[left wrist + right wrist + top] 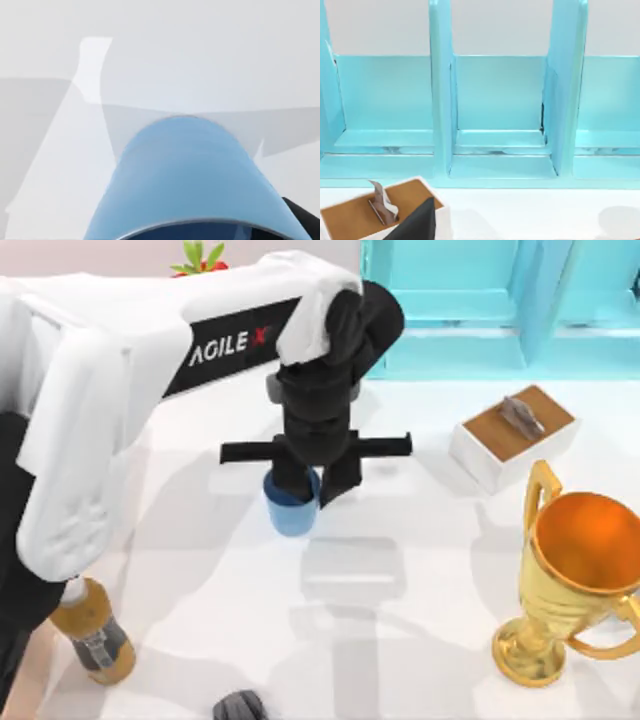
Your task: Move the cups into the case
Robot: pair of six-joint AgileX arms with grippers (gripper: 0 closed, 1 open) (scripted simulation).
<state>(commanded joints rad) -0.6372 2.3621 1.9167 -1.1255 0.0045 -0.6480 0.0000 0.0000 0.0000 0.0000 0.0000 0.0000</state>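
One blue cup (291, 508) is the thing in hand now. It stands upright on the white table (420, 570), near the middle and a little toward the left side, and in the left wrist view its wall (187, 175) is very close to the camera. The left gripper (312, 480) is directly above it, with one finger seeming to reach inside the rim and the other outside on the right. I judge that the fingers are clamped on the cup wall, though the contact itself is partly hidden by the gripper body.

The step looks like the pick-up of this cup. The next move calls for a straight lift and then a carry to the case, and I cannot say from here where the case lies.

Farther out stand a small white box (512, 438) with a brown top, a gold trophy (572, 575), a turquoise shelf (500, 115) and a bottle (93, 640).
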